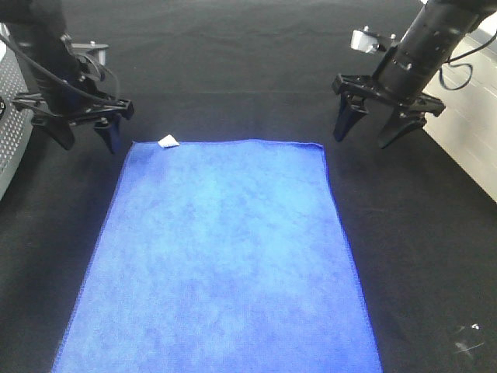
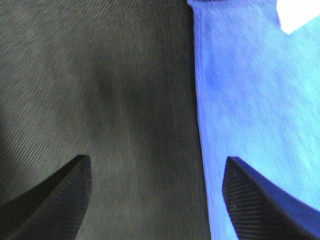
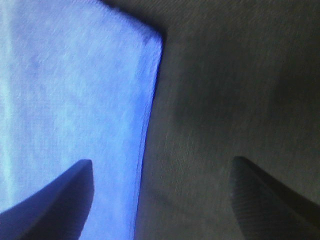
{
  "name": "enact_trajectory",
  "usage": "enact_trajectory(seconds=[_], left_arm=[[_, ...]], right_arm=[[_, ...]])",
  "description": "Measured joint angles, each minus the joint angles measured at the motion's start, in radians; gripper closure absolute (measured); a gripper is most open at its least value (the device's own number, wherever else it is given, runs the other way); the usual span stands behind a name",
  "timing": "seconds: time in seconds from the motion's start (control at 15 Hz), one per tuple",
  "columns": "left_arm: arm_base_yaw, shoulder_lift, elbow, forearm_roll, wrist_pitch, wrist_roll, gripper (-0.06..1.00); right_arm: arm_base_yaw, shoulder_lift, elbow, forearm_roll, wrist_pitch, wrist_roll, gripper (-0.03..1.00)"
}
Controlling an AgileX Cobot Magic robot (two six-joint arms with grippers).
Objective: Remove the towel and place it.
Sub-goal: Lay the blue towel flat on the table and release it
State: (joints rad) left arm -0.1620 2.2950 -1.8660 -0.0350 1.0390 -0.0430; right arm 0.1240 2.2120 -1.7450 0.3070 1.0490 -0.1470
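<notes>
The royal-blue towel (image 1: 221, 256) lies flat on the black table cloth, running from mid table to the near edge, with its white tag (image 1: 168, 141) at the far left corner. My left gripper (image 1: 85, 138) hangs open just outside that far left corner. In the left wrist view the left gripper (image 2: 157, 170) straddles the towel's (image 2: 250, 100) side edge, and the tag (image 2: 297, 15) shows. My right gripper (image 1: 366, 134) hangs open just beyond the far right corner. In the right wrist view the right gripper (image 3: 162, 172) straddles the towel's (image 3: 70, 100) edge.
The black cloth (image 1: 419, 256) covers the table around the towel. A grey perforated object (image 1: 12, 116) stands at the left edge. A pale surface (image 1: 474, 116) lies past the table at the right.
</notes>
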Motion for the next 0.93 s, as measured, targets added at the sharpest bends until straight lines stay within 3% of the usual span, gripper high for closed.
enact_trajectory(seconds=[0.27, 0.93], left_arm=[[0.004, 0.107, -0.117, -0.012, -0.024, 0.007, 0.27], [0.049, 0.165, -0.141, -0.084, -0.058, 0.052, 0.27]], right_arm=[[0.000, 0.058, -0.003, 0.002, -0.087, 0.000, 0.25], [0.000, 0.137, -0.003, 0.023, -0.207, -0.027, 0.25]])
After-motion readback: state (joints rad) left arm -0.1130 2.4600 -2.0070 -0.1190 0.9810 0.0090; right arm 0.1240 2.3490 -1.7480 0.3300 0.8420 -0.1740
